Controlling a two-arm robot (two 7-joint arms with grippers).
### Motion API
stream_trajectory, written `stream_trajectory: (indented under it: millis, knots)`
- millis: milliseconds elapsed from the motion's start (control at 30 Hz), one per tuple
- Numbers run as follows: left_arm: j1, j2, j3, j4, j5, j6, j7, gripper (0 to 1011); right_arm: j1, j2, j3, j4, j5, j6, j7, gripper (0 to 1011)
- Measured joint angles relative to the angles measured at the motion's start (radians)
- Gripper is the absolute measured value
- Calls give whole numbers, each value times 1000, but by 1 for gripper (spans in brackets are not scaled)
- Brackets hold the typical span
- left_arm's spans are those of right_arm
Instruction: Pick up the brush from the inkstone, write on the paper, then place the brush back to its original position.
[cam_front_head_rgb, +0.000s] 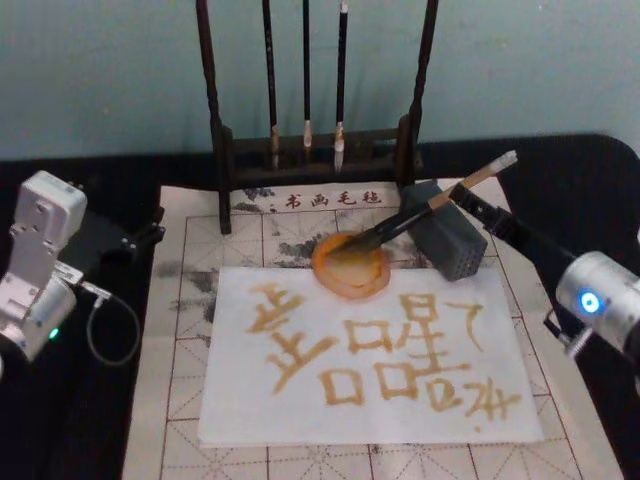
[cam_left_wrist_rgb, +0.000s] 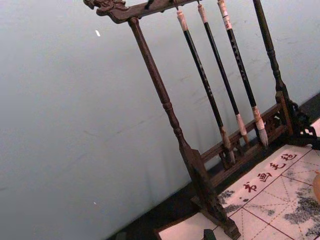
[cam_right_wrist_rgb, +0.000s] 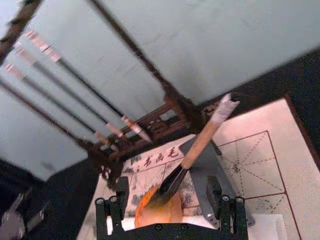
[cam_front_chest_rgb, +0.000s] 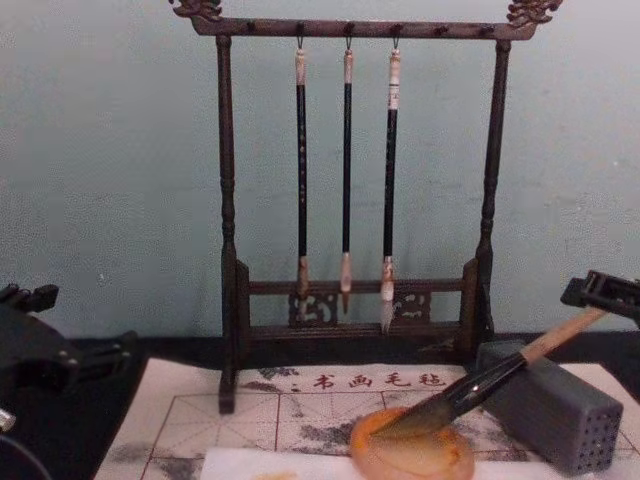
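I begin with the practice mat, which covers the lower middle of the head view, and on it the white paper that already carries several large ochre characters, so I judge the writing step is done. At the upper centre stands the dark wooden rack with three thin brushes hanging from it. Right of centre I see the grey block with small holes. Just left of it, touching the upper edge of the paper, is the orange dish. The brush lies slanted, its dark tuft in the dish and its handle resting across the grey block, the white cap pointing to the upper right. The right gripper sits at the bottom of the right wrist view with its fingers spread wide on both sides of the brush tuft and holding nothing; in the head view this arm comes in from the right edge. The left gripper is parked at the left edge of the head view, and it is fully open. I judge the brush is already back in its place, so the step in hand is the release. The next move calls for a straight retreat of the right arm, without catching the handle or pushing the dish.
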Motion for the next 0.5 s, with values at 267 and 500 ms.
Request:
stream_trajectory:
  millis: [267, 500]
  knots:
    - [0, 0, 0, 0, 0, 0, 0, 1001, -53, 89, -58, -44, -184, -97, 128, 1002]
    - [0, 0, 0, 0, 0, 0, 0, 1001, -61, 122, -106, -36, -354, -155, 174, 1003]
